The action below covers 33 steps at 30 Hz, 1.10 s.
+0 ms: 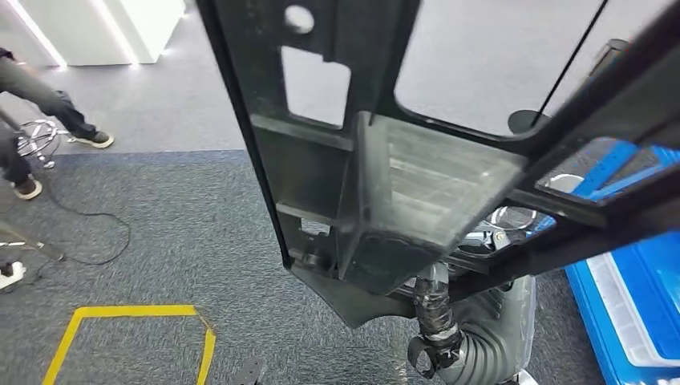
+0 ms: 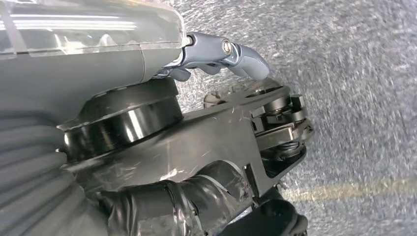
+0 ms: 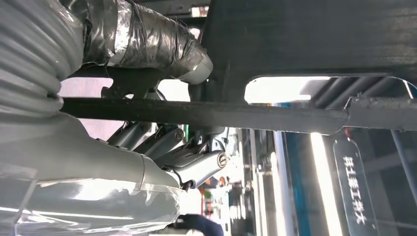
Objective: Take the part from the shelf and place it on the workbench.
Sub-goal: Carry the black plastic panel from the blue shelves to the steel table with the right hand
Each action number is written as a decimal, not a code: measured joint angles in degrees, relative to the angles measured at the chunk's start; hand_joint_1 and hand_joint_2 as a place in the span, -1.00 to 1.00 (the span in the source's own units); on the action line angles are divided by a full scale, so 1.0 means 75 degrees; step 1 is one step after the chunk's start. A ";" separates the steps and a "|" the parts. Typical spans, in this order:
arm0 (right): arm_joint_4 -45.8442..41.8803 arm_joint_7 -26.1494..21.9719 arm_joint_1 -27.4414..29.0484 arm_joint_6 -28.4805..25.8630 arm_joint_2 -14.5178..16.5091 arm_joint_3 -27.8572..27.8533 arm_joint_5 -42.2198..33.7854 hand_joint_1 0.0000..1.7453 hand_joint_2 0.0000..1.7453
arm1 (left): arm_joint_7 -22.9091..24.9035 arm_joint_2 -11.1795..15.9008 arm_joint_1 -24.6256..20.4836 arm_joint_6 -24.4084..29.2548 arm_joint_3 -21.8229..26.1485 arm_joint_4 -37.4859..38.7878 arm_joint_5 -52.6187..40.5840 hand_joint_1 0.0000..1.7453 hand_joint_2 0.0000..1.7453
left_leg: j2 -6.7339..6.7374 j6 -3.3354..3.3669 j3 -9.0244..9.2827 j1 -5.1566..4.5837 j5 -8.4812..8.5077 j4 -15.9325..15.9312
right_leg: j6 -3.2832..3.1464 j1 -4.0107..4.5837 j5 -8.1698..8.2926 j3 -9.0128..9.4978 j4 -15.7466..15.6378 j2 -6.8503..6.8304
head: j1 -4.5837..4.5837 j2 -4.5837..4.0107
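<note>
Part, a large black moulded plastic panel with rectangular cut-outs and ribs [image 1: 321, 176], was held up close before the head camera, filling the middle and right of the frame and slanting from the upper left down toward the lower centre. A pale box-shaped recess lay at the panel's middle, with a taped wrist and grey bellows sleeve below it at the lower centre. In the right wrist view the right hand's [image 3: 172, 152] grey fingers [image 3: 206, 164] were curled around a black bar of the part [image 3: 295, 44], gripping it. In the left wrist view the left hand [image 2: 211, 54] showed a grey thumb and fingers bent inward beside a dark mechanical link of the robot's own body.

Grey speckled carpet [image 1: 176, 241] covered the floor, with a yellow taped outline [image 1: 120, 321] at the lower left. A person's legs and dark shoes [image 1: 88, 136] stood at the upper left beside a black cable [image 1: 96, 233]. Blue plastic crates [image 1: 633, 305] sat at the lower right
</note>
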 joint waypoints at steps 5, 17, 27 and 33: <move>0.0016 -0.0007 -0.0006 0.0000 0.0008 0.0003 -0.0028 1.00 1.00 | 0.0026 -0.0004 0.0009 -0.0023 0.0001 -0.0001 0.0017 -1.00 1.00 | 0.0519 0.0164 0.0918 -0.0140 0.0592 -0.1770 | 0.0173 0.0072 -0.0125 0.0140 -0.0017 -0.0348 | 0.0005 0.0000; 0.0018 -0.0155 0.0127 0.0221 -0.0096 -0.0031 -0.0327 1.00 1.00 | 0.0555 0.0001 -0.0032 -0.0175 -0.0233 -0.0199 -0.0549 -1.00 1.00 | -0.0560 0.0537 0.1044 -0.0122 0.0489 -0.1767 | 0.0226 0.0088 -0.0167 -0.0681 0.1089 0.0605 | 0.0122 0.0000; 0.0151 -0.0272 -0.0113 0.0079 0.0007 0.0116 -0.0497 1.00 1.00 | 0.0342 0.0314 -0.0016 -0.0492 -0.0227 -0.0116 -0.0309 -1.00 1.00 | -0.0169 0.0084 0.0266 -0.0066 -0.0140 -0.0369 | -0.0014 0.0026 0.0004 -0.0079 0.0071 0.0389 | -0.0012 0.0000; 0.0203 -0.0273 -0.0121 0.0092 0.0010 0.0146 -0.0626 1.00 1.00 | 0.0345 0.0353 0.0011 -0.0441 -0.0224 -0.0109 -0.0221 -1.00 1.00 | 0.0244 0.0059 0.0609 -0.0029 0.0508 -0.1205 | 0.0029 0.0036 -0.0119 0.0055 0.0070 -0.0153 | -0.0015 0.0000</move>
